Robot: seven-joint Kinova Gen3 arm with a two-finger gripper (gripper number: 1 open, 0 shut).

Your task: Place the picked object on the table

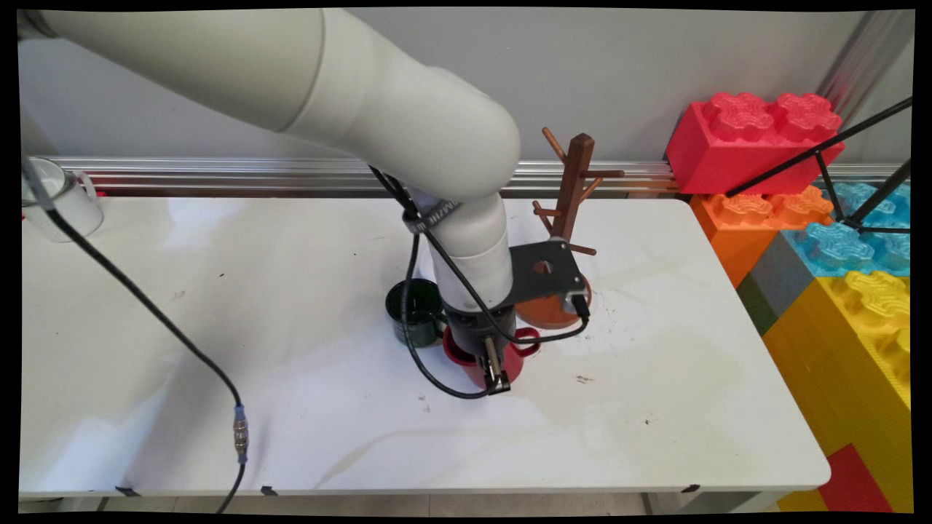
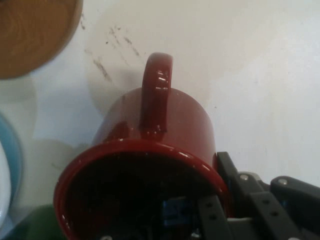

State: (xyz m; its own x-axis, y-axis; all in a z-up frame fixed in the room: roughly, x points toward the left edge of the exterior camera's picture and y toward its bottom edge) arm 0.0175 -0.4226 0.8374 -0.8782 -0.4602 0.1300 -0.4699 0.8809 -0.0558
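A red mug (image 1: 515,362) is held tilted at the white table (image 1: 218,327), its handle toward the wooden mug tree (image 1: 573,191). My gripper (image 1: 489,358) points straight down onto it. In the hand view the red mug (image 2: 150,145) fills the middle with its handle at the top. The gripper (image 2: 220,210) straddles the mug's right wall, one finger (image 2: 210,217) inside the rim and the other outside, shut on that wall. A dark green mug (image 1: 415,309) sits just left of the red one, and only its edge (image 2: 30,227) shows in the hand view.
The mug tree's round wooden base (image 2: 35,35) lies close behind the red mug. A white mug (image 1: 62,200) stands at the table's far left corner. Large toy blocks (image 1: 750,138) are stacked past the right edge. A black cable (image 1: 182,342) hangs across the left half.
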